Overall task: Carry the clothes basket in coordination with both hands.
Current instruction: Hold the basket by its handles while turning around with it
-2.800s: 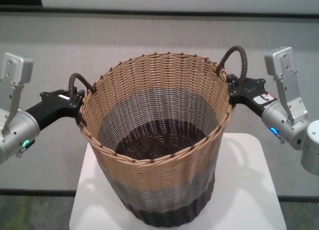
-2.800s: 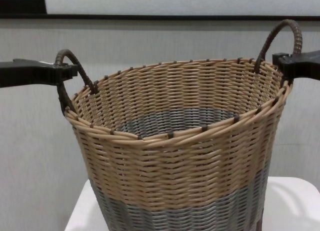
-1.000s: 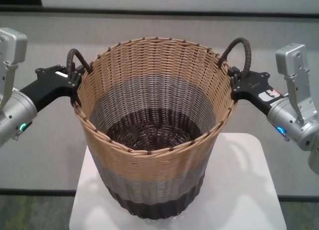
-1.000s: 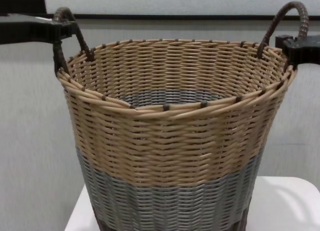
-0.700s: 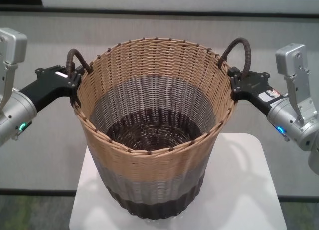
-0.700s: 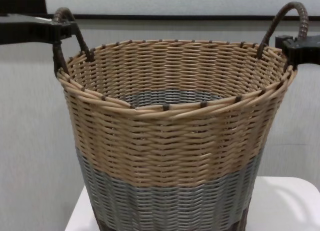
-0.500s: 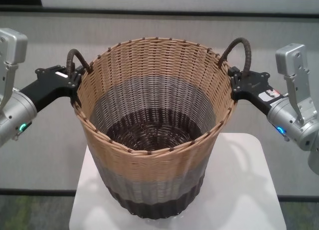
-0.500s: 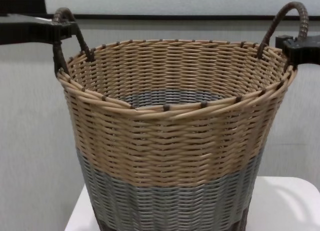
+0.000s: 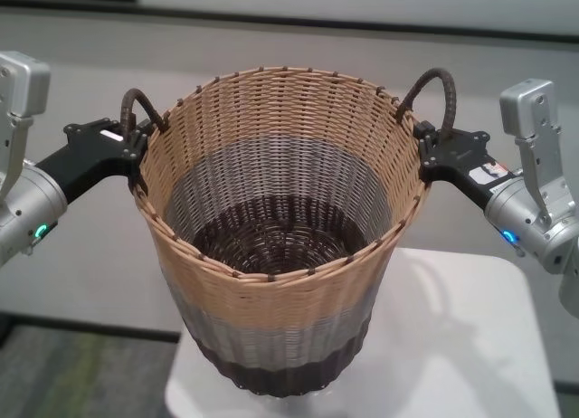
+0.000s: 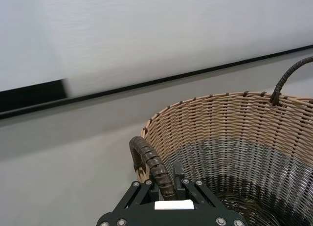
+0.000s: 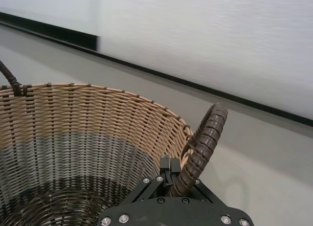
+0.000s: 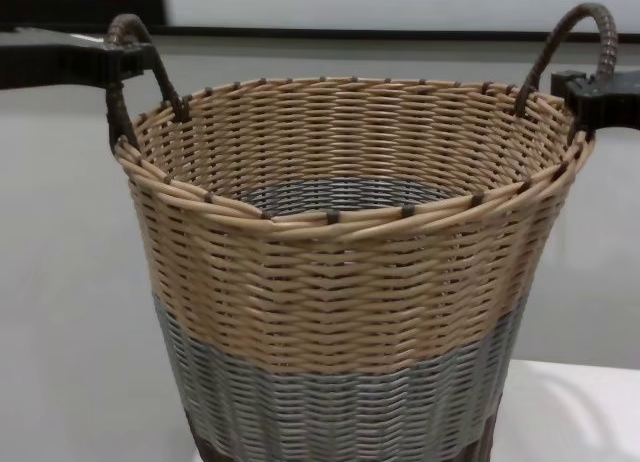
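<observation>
The clothes basket (image 9: 280, 255) is a large round wicker tub with a tan upper band, a grey lower band and a dark brown base. It hangs upright between my arms, over the white table. My left gripper (image 9: 136, 147) is shut on the left loop handle (image 10: 151, 167). My right gripper (image 9: 425, 151) is shut on the right loop handle (image 11: 203, 143). The chest view shows the basket (image 12: 350, 282) with the left gripper (image 12: 135, 62) and the right gripper (image 12: 575, 87) level at its rim. The basket is empty inside.
A white table (image 9: 470, 346) lies below the basket and to its right, and also shows in the chest view (image 12: 570, 412). A grey wall with a dark strip (image 12: 90, 7) stands behind. Dark floor (image 9: 81, 364) shows at the lower left.
The basket rose off the table between 2.8 s and 1 s ago. Since then the table and wall have slid to the right in view, while basket and grippers keep their places.
</observation>
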Controlling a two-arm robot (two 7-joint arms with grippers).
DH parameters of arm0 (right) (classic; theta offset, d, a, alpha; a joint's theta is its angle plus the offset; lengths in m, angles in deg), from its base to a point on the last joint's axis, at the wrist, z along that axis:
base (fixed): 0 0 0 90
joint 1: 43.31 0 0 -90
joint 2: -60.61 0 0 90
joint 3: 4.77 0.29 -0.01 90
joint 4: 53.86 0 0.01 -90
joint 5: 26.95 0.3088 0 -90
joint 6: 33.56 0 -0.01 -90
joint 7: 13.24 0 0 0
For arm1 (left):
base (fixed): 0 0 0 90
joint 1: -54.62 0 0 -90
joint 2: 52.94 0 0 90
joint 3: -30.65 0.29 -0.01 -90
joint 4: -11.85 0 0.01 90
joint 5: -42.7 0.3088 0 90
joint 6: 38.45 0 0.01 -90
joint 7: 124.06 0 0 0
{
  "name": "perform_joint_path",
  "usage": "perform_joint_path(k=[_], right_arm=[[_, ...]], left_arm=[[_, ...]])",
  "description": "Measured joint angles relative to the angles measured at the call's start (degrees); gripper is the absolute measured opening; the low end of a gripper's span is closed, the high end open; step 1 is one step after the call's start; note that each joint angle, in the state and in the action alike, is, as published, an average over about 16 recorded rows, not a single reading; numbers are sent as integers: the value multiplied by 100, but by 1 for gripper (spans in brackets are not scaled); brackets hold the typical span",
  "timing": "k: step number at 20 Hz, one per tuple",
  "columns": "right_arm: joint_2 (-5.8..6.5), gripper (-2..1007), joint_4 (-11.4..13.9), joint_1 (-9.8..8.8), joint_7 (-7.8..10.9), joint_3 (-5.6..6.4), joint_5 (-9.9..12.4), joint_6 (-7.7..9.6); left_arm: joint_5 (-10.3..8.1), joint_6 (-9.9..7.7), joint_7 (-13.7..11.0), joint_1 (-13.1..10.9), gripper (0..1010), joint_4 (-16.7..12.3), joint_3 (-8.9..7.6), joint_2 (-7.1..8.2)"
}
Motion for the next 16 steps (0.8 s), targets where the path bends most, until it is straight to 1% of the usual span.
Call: perform_joint_path(k=[16], right_arm=[[0,21,-3,2,-2,-3,-7,0]], left_arm=[[8,8,1,0,197,1,6,6]])
